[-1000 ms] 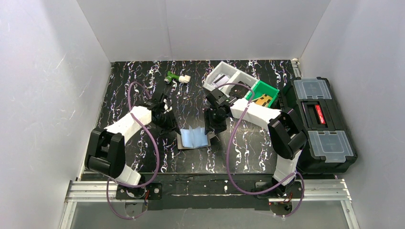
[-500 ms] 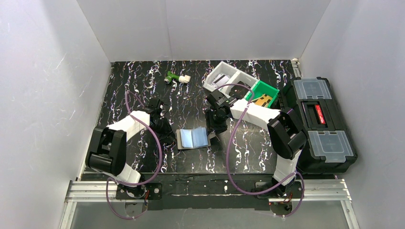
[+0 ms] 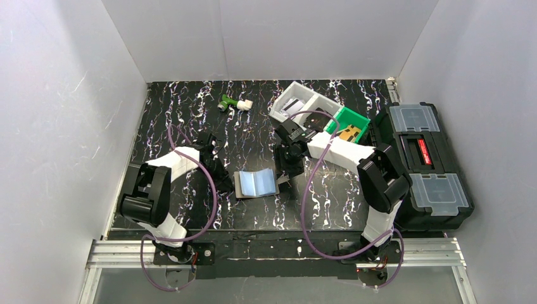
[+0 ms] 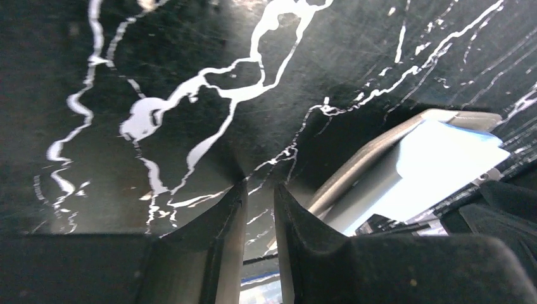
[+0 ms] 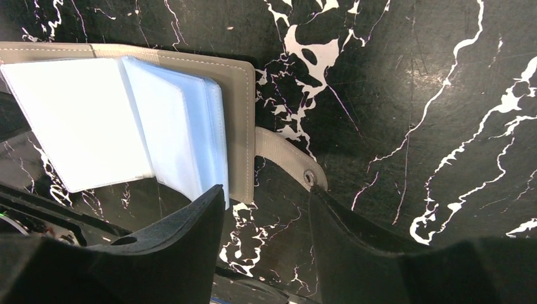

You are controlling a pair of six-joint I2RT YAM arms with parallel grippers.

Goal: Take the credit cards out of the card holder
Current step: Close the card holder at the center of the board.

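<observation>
At mid-worktop, one card holder lies open and flat between two grippers. It has a grey cover with a stitched edge and pale, shiny blue sleeves fanned up from it. One grey strap with a snap pokes out on the right arm's side. How many cards sit in those sleeves, I can't tell. The left gripper is low on the worktop just beside the holder, jaws drawn close, a thin slit between them, nothing in it. The right gripper has its jaws spread wide, the strap's snap end right by one fingertip, not pinched. Far right: one white bin, one green bin, one black toolbox.
</observation>
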